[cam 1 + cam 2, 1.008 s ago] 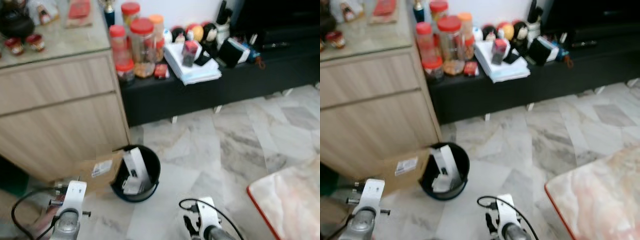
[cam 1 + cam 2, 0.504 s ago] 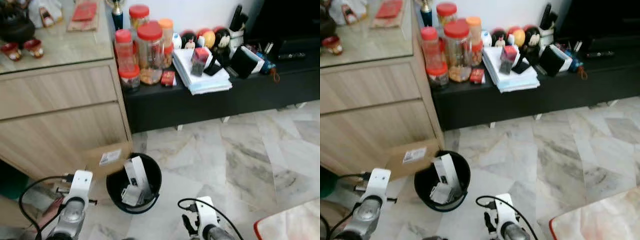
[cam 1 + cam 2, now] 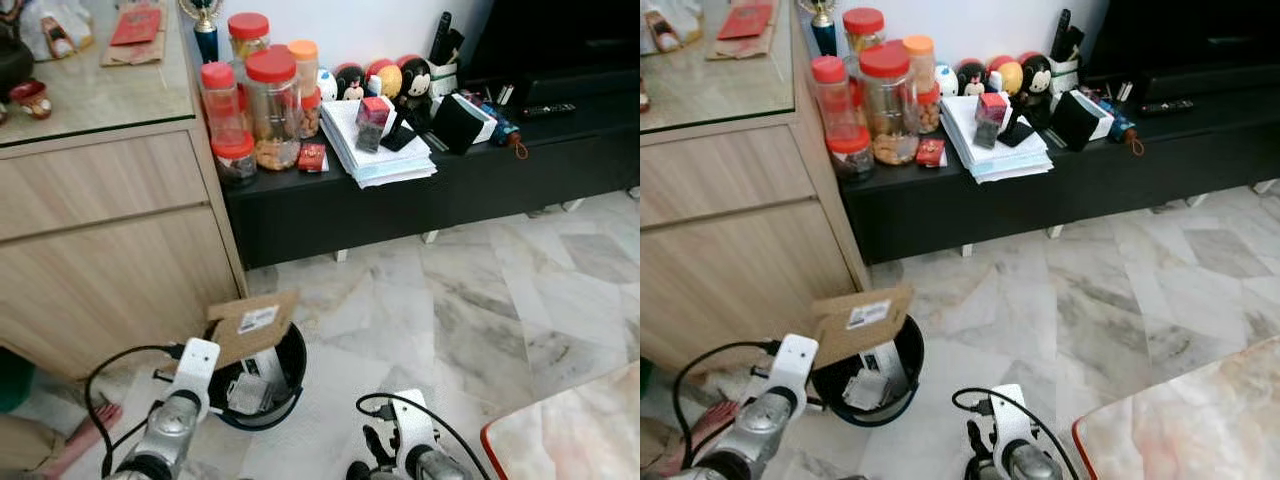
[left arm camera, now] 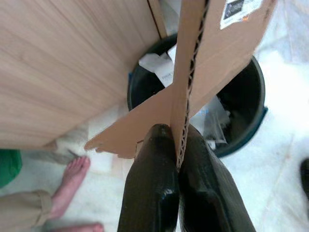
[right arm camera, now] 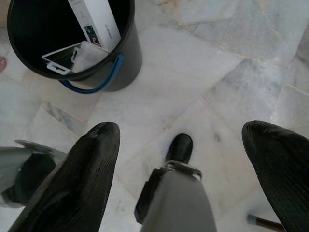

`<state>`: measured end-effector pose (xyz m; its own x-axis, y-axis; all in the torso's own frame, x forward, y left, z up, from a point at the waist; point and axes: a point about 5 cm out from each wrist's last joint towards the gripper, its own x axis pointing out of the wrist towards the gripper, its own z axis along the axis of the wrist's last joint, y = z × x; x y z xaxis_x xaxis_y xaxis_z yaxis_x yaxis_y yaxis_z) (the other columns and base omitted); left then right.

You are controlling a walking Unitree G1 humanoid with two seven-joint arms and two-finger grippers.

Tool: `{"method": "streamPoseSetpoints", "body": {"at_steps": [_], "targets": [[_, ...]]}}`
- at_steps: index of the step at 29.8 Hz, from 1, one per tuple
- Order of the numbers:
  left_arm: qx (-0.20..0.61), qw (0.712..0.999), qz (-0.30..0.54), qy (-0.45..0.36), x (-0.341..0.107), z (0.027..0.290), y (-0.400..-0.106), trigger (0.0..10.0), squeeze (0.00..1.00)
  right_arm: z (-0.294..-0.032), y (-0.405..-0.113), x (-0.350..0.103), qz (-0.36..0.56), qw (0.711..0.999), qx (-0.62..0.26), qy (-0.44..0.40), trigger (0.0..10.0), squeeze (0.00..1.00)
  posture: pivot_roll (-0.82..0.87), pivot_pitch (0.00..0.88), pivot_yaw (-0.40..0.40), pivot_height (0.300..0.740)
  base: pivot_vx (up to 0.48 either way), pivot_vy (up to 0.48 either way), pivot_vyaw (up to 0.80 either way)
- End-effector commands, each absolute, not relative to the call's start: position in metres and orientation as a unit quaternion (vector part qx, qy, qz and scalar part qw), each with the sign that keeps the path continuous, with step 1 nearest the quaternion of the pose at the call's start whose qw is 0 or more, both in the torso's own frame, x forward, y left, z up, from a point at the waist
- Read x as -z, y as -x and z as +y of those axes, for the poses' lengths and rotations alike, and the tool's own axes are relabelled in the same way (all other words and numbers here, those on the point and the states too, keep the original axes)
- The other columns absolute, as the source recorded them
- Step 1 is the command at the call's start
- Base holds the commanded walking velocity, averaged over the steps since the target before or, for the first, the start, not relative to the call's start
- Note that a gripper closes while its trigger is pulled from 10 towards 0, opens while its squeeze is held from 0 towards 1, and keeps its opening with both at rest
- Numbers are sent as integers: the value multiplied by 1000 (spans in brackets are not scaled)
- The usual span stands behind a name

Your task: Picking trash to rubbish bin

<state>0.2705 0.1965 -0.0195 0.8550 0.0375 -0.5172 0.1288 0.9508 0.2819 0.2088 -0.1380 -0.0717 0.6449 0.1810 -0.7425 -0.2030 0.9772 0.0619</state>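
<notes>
A pale wooden cabinet [image 3: 110,240] fills the left of the head views, with a low black TV bench [image 3: 420,190] running across the upper right, its top crowded with red-lidded jars [image 3: 270,100], a stack of papers [image 3: 375,150] and small figurines. Marble floor [image 3: 460,300] takes up the lower right.

At the lower left of centre, beside the cabinet's corner, stands a black rubbish bin [image 3: 902,380] already holding a white box [image 5: 96,21] and crumpled paper. Over its rim a flat piece of corrugated cardboard [image 3: 252,325] with a white label is held. The left tool [image 4: 177,150] is clamped together on the cardboard's edge, as seen in the left wrist view, with the bin's mouth directly beyond it. The right tool [image 5: 181,150] hangs idle over the floor, its fingers wide apart. A person's bare foot [image 4: 72,186] is seen at the cabinet's base.

The step in hand appears to be the drop-off. The next move would call for the cardboard to be lowered or tilted into the bin's mouth and the left tool parted; the piece looks wide against the opening, so an edge-first entry seems needed.
</notes>
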Motion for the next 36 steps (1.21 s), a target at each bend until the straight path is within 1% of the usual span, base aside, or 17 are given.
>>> {"method": "streamPoseSetpoints", "body": {"at_steps": [1, 13, 22, 23, 36], "targets": [[22, 945, 283, -164, 22, 200, -268, 10000, 0, -139, -206, 74, 416, 903, -105, 12, 10000, 0, 142, 184, -34, 740, 0, 0, 0], [-3, 946, 276, -173, 16, 210, -273, 10000, 0, -141, -204, 74, 416, 903, -109, 16, 10000, 0, 137, 191, -42, 740, 0, 0, 0], [22, 944, 273, -184, 11, 207, -280, 10000, 0, -143, -205, 74, 416, 903, -109, 18, 10000, 0, 127, 198, -50, 740, 0, 0, 0], [24, 944, 274, -184, 11, 207, -281, 10000, 1000, -143, -205, 74, 416, 903, -109, 18, 10000, 0, 125, 200, -51, 740, 0, 0, 0], [31, 944, 273, -181, 12, 201, -280, 10000, 1000, -147, -203, 75, 419, 901, -111, 24, 10000, 0, 123, 209, -70, 740, 0, 0, 0]]}}
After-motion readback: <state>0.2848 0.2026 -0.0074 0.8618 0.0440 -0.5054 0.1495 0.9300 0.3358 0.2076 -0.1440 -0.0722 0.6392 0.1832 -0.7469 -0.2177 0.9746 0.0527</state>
